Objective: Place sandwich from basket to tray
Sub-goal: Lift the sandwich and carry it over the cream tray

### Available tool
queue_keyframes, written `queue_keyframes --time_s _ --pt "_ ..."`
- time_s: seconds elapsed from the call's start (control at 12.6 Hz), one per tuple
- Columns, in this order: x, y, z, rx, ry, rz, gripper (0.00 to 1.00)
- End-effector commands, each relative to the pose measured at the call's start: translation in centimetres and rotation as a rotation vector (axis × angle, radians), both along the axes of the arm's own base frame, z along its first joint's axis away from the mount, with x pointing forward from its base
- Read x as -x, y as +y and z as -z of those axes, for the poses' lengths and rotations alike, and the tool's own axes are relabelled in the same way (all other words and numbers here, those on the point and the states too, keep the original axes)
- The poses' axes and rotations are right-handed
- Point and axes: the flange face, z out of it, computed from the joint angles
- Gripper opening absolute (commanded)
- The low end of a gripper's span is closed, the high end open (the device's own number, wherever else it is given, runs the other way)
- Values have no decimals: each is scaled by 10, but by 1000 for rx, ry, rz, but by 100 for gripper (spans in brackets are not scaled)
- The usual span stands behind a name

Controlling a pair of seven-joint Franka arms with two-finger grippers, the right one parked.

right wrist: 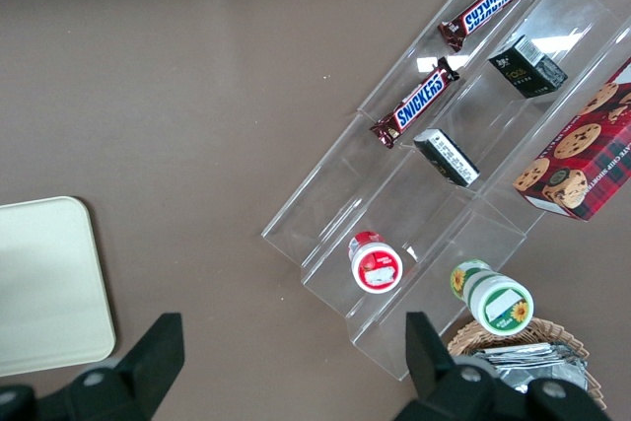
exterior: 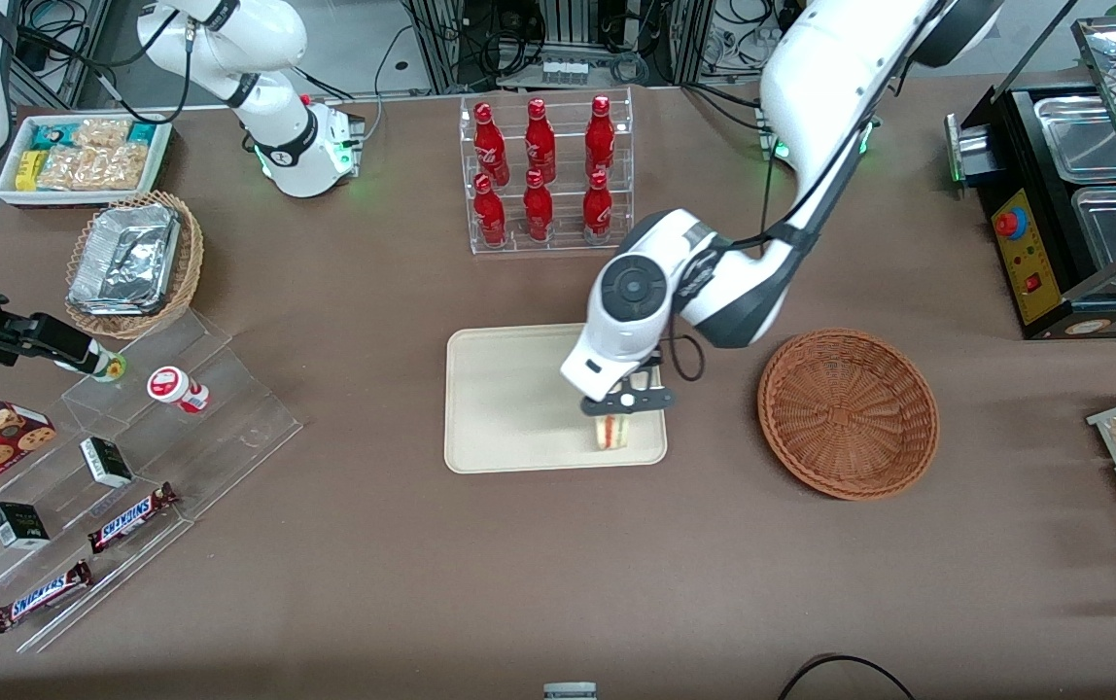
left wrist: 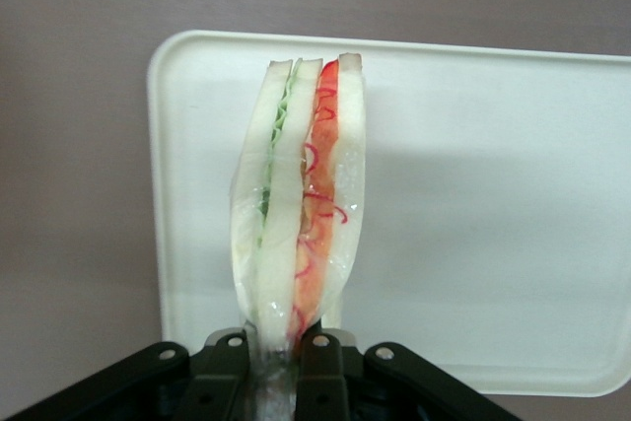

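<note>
One risk here: your gripper (exterior: 628,401) is clamped tight on the sandwich (exterior: 612,431), held on edge over the tray's (exterior: 505,399) corner nearest the basket (exterior: 848,413), so letting go could tip it off onto the worktop (exterior: 558,564).

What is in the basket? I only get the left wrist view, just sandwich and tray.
Observer: Nothing; the basket is empty, beside the tray toward the working arm's end.
Operator: Where over the tray is the pincer?
Observer: The pincer, shut on the sandwich, is at the tray's edge nearest the basket, near the front-camera corner.
Operator: Anything else near the tray?
Observer: A bottle rack, farther from the front camera.
</note>
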Motion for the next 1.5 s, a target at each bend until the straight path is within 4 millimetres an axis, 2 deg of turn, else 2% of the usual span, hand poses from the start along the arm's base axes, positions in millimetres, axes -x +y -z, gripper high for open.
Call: queue_keyframes --time_s 0.0,0.47,0.79,1.42 --pt "-1 -37 7 1 -9 -38 0" --pt "16 -83 26 -9 10 -61 0" --pt "26 -88 34 -43 41 -46 0" --pt "33 -93 53 -93 6 -82 0"
